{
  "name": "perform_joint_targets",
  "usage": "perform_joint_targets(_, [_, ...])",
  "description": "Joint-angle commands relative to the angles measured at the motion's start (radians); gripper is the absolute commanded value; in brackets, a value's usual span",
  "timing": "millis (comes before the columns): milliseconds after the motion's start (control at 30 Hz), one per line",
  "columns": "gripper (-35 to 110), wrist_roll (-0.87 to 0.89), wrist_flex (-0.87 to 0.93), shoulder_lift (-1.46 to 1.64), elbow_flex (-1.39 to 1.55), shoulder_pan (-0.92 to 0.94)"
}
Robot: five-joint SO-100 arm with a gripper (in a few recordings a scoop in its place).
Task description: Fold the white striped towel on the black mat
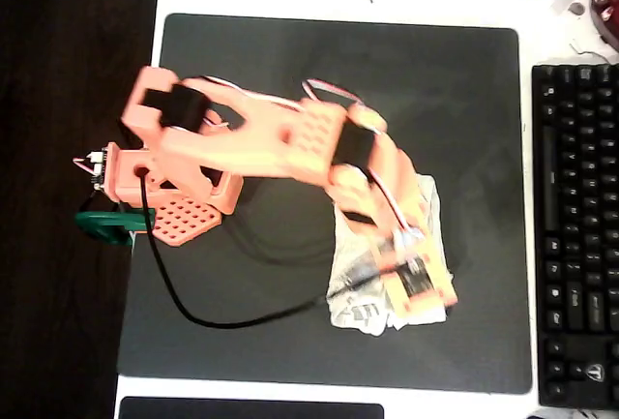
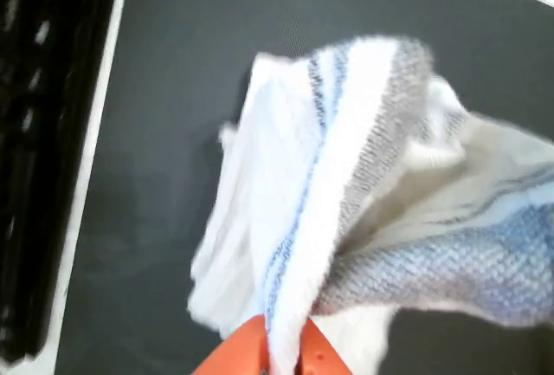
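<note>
The white striped towel [image 1: 360,284] lies bunched up on the lower right part of the black mat [image 1: 290,80], mostly under the orange arm. In the wrist view the towel [image 2: 346,193] hangs in loose folds above the mat [image 2: 190,89], its striped edge pinched between the orange fingertips. My gripper [image 2: 281,353] is shut on that edge. In the overhead view the gripper [image 1: 411,293] sits over the towel's right side.
A black keyboard [image 1: 577,225] lies right of the mat on the white table, also seen as the keyboard [image 2: 39,132] at the wrist view's left edge. The arm's base [image 1: 160,192] and a black cable [image 1: 213,317] occupy the mat's left side. Small items lie along the table's far edge.
</note>
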Motion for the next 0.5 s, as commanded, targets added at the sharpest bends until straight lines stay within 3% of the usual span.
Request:
perform_joint_targets(0, [0, -0.012, -0.051, -0.092, -0.038, 0.021])
perform_joint_targets(467, [0, -0.051, -0.258, -0.387, -0.103, -0.048])
